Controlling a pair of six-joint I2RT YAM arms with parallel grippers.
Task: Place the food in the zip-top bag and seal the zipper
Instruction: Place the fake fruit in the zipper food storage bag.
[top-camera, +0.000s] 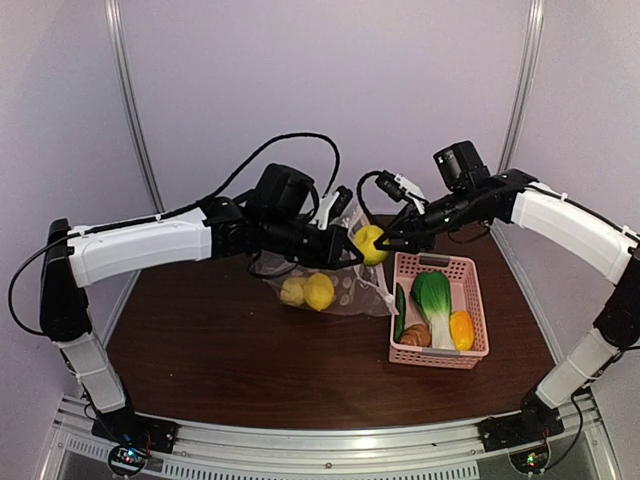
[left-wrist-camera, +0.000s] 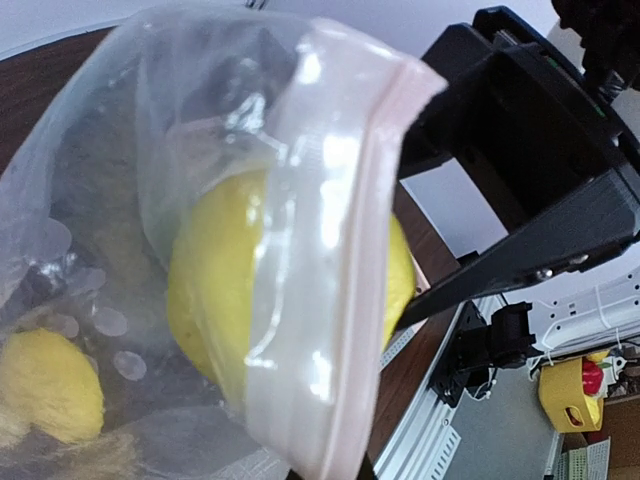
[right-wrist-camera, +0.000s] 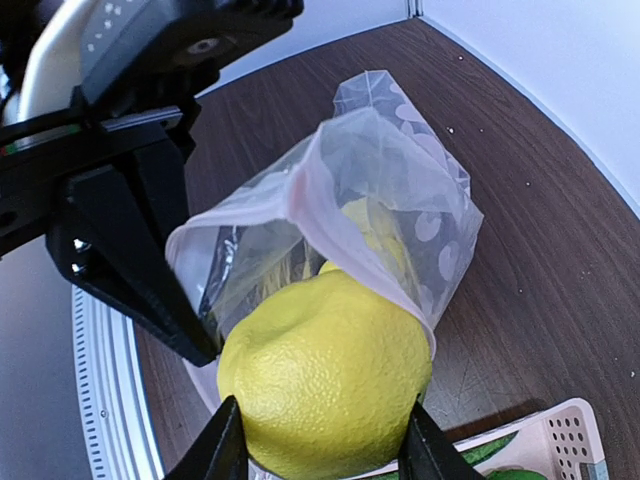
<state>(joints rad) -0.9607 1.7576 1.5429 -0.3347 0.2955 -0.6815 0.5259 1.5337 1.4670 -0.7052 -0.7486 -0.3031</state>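
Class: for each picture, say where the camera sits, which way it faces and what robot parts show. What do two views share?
Top: above and behind the bases, looking down at the table; both arms, left gripper, right gripper, bag, basket.
Left wrist: on the left arm, facing the bag's mouth; right gripper beyond it.
Right wrist: on the right arm, looking past its own fingers, clamped on a lemon, toward the left gripper pinching the bag.
Shared: both wrist views show that lemon.
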